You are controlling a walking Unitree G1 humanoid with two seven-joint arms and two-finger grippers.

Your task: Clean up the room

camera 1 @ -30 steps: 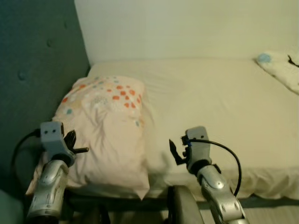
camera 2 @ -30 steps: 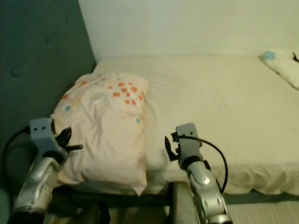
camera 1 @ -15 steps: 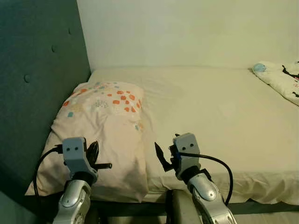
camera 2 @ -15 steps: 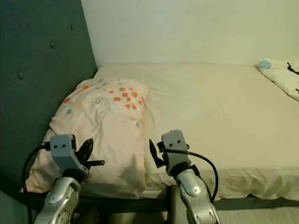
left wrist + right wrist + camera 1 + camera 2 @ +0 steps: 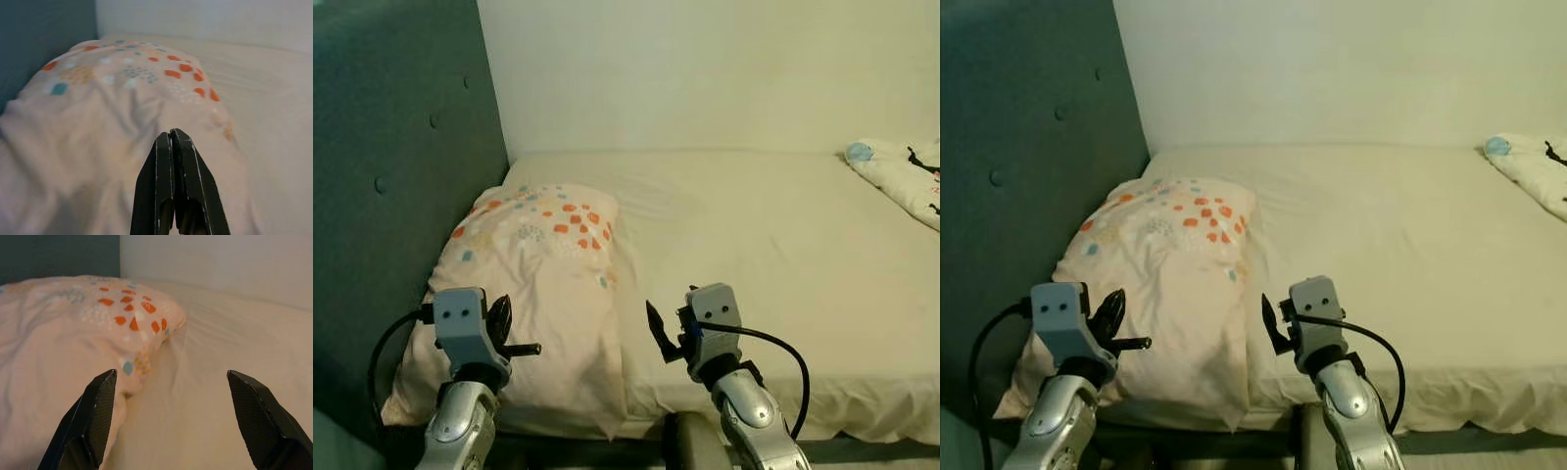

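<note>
1. Both claws hover low at the near edge of the bed, and neither one grips anything. Left gripper (image 5: 502, 328) is clenched, its two black fingers pressed flat together over the near end of the pillow. Right gripper (image 5: 658, 331) is released, fingers spread wide, just off the pillow's near right corner.

2. Biggest thing in front of the robot is the bed (image 5: 783, 245), its cream sheet running from about 9 o'clock round to 3 o'clock. The sheet looks mostly smooth, with faint creases beside the pillow.

3. At 9 to 10 o'clock a dark teal padded headboard (image 5: 391, 166) rises beside the bed, and a pale wall (image 5: 705, 69) closes off the far side at 12 o'clock.

4. Next in size, the pillow (image 5: 543, 284) lies at about 10 o'clock against the headboard. It is pale pink, with orange and blue spots on its far half, rumpled, and its near end reaches the mattress edge.

5. At 2 o'clock a patterned white cloth (image 5: 906, 176) sits bunched at the far right corner of the bed.

6. Judging progress: the pillow seems set at the head of the bed, so that part looks about done. The bunched cloth appears untouched and probably remains to be dealt with, along with any final smoothing.
</note>
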